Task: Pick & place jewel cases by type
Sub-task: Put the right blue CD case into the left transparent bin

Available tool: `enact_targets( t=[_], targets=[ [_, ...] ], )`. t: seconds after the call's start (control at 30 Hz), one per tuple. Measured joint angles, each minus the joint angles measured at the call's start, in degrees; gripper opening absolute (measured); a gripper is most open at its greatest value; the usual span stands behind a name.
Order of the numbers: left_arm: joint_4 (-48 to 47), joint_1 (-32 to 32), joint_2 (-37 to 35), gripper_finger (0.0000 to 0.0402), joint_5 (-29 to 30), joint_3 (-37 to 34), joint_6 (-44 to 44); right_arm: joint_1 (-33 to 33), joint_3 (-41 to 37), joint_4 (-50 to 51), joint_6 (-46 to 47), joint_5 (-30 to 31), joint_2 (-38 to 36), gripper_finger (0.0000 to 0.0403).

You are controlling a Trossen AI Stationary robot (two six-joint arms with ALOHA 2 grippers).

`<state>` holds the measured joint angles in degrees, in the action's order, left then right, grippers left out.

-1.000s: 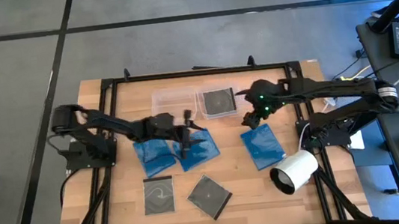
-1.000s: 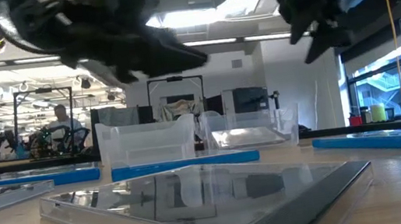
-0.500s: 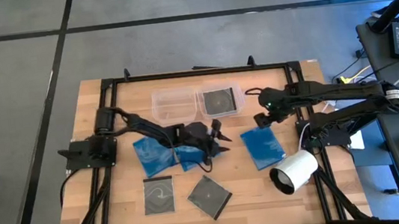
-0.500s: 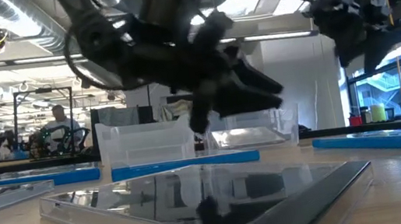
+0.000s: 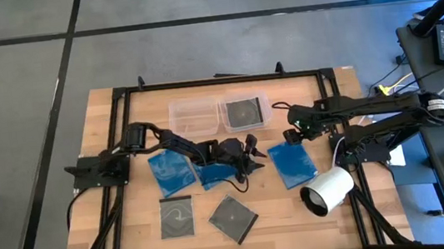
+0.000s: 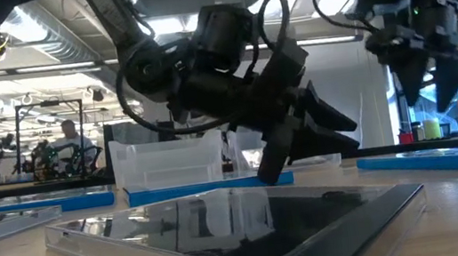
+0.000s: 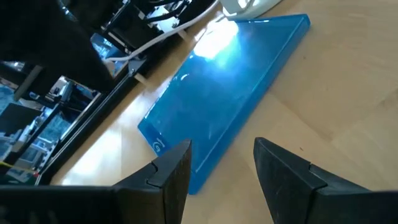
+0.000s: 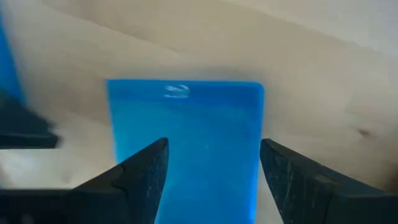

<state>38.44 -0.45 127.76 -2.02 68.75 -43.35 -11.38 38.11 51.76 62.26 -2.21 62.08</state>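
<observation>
Three translucent blue jewel cases lie flat on the table: left (image 5: 171, 170), middle (image 5: 209, 175), right (image 5: 292, 165). Two dark cases lie nearer the near edge (image 5: 176, 217) (image 5: 233, 218), and another lies in the right clear tub (image 5: 244, 112). My left gripper (image 5: 251, 153) is open, low over the table between the middle and right blue cases, and faces the right blue case (image 7: 217, 106). My right gripper (image 5: 288, 138) is open above that case's far edge (image 8: 185, 134), pointing down. In the low view both grippers (image 6: 308, 144) (image 6: 430, 91) hang clear of the table.
An empty clear tub (image 5: 194, 113) stands beside the tub with the dark case at the table's far side. A white cylinder (image 5: 328, 190) lies at the right, near the right blue case. Bare wood (image 5: 274, 211) shows toward the near edge.
My left gripper has swung from over the left and middle blue cases toward the table's right and come down lower, turning to face the right blue case. My right gripper has shifted slightly toward the right and near side and dropped toward that case's far edge.
</observation>
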Motion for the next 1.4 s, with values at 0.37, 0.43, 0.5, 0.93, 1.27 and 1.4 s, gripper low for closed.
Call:
enact_targets(
  t=[0.37, 0.43, 0.5, 0.93, 1.27, 1.4],
  targets=[
    [-0.1, -0.1, 0.0, 0.0171, 0.0, 0.0, 0.7, -1.9, -12.2, -15.6, 2.3, -1.9, 0.0, 0.0255],
    [-0.1, -0.1, 0.0, 0.0171, 0.0, 0.0, 0.7, -2.1, -14.3, -17.7, 3.0, -2.0, 0.0, 0.0255],
    [-0.7, -0.1, 0.0, 0.0171, 0.0, 0.0, 0.8, -2.1, -15.8, -19.3, 3.6, -2.1, -0.1, 0.0255],
    [-2.6, -0.1, -0.1, 0.0171, 1.0, 0.0, 2.8, -1.8, -17.5, -25.7, 4.2, -4.1, -0.1, 0.0255],
    [-4.6, -0.1, -0.3, 0.0171, 2.0, 0.1, 0.4, -0.3, -18.0, -31.5, 4.3, -7.2, 0.5, 0.0255],
    [-5.1, -0.2, -0.3, 0.0171, 2.2, 0.1, 3.5, -0.3, -17.9, -30.5, 0.2, -10.1, 0.5, 0.0255]
  ],
)
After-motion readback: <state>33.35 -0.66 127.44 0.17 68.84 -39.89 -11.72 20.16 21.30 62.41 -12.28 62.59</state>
